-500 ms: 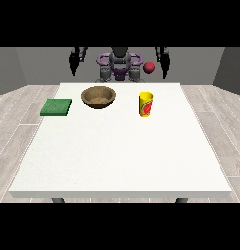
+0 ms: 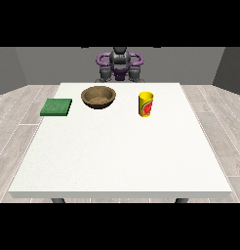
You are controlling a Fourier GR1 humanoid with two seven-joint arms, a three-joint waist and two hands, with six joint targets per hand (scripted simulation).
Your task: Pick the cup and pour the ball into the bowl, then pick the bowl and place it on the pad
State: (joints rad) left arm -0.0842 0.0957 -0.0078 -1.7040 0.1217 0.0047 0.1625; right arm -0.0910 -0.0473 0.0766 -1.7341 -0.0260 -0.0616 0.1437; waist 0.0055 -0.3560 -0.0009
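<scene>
A yellow cup (image 2: 146, 104) with a red label stands upright on the white table (image 2: 122, 151), right of centre at the far side. Left of it sits a brown wooden bowl (image 2: 98, 96). A flat green pad (image 2: 56, 107) lies near the table's left edge. I see no ball anywhere; the cup's inside is hidden from this angle. The robot (image 2: 119, 63) stands behind the far edge, with its arms raised out of view. Neither hand shows above the table.
Grey wood-plank floor surrounds the table. The cup, bowl and pad all stand in the far third of the tabletop. The table's near edge runs along the bottom of the view.
Both hands hung down on either side of the robot's body, with a red ball by the hand at the view's right. Now the arms are raised, and the hands and ball are out of sight.
</scene>
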